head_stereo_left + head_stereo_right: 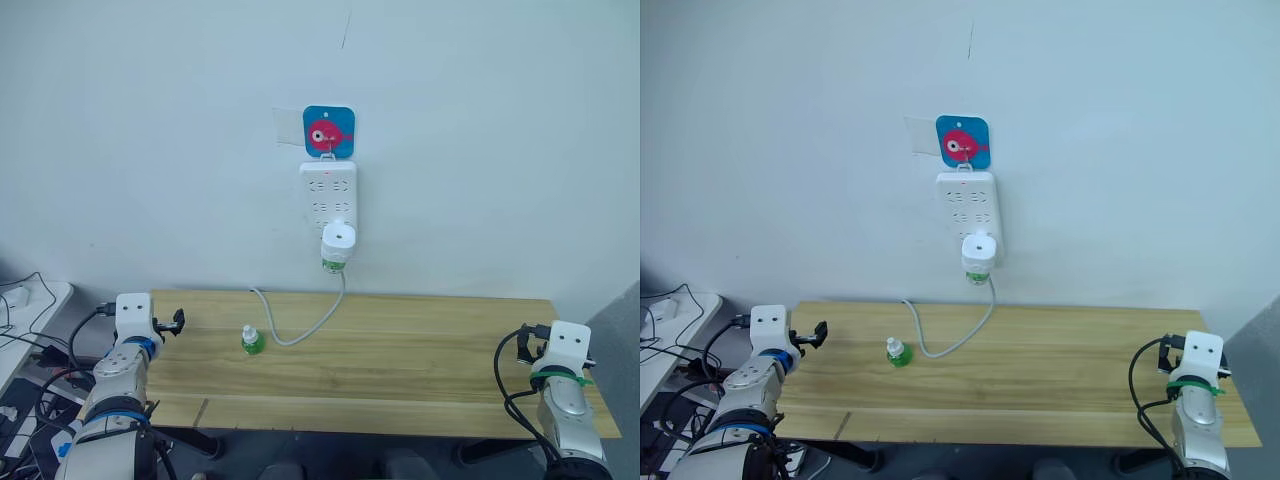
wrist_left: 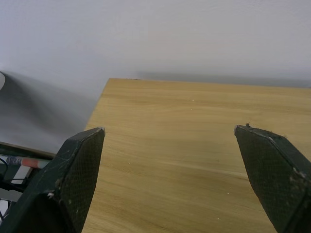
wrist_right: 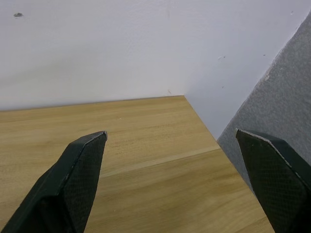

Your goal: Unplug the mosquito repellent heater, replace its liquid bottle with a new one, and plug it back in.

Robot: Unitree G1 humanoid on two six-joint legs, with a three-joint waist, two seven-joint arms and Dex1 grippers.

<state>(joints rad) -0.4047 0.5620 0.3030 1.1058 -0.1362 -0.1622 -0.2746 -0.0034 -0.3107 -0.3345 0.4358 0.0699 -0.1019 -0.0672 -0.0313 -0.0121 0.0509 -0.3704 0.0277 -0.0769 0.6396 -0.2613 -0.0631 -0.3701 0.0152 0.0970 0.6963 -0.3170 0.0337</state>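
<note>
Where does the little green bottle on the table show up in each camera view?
Left eye view: green bottle stands on the wooden table, left of centre, beside the grey cable.
Right eye view: same spot.
Wrist views: bare tabletop between the fingers.
Shared landmark: the power strip on the wall.

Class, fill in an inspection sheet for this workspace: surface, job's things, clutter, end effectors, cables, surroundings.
Surface: wooden table, mostly bare.
Job's things: mosquito repellent heater plugged into the wall-hung power strip; green liquid bottle upright on the table.
Clutter: nothing seen on the table.
End effectors: left end effector open over the table's left end; right end effector open over its right end; both hold nothing.
Cables: grey cord trails from the strip onto the table.
Surroundings: pale wall, blue fish hook plate above the strip.
</note>
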